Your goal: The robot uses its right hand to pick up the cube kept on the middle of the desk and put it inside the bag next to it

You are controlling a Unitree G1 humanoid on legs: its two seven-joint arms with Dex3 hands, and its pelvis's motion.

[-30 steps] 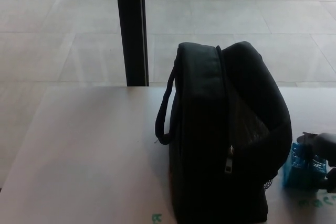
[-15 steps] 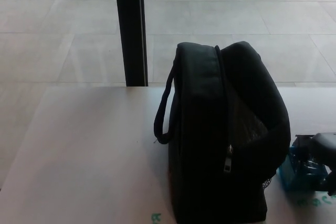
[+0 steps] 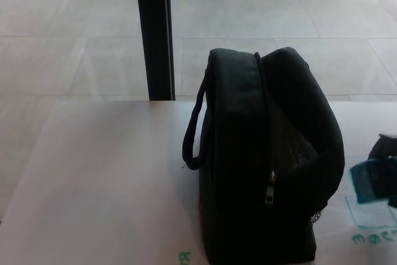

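So, nearest the camera sits the pale, matte desk top (image 3: 99,178), with lots of open surface across its whole left half and its left edge running diagonally off the bottom corner. The big black fabric bag with a zip (image 3: 267,159) stands upright just right of centre, its long axis running top to bottom, the zip line (image 3: 267,128) facing the camera and a looped carry handle (image 3: 193,131) sticking out to the left. Room on the right is tight: only a narrow strip of desk between the bag and the picture's edge.

In that strip, the black right hand (image 3: 386,164) is clamped around the translucent blue cube (image 3: 367,181), which is now lifted off the desk. Half a second ago it sat lower, and a green square outline (image 3: 371,212) with green lettering (image 3: 373,238) beneath it now shows where it was. The cube looks slightly tilted; too squat to call a long axis.

Further back, a dark vertical post (image 3: 155,32) rises behind the desk's far edge, over pale floor tiles (image 3: 74,29).
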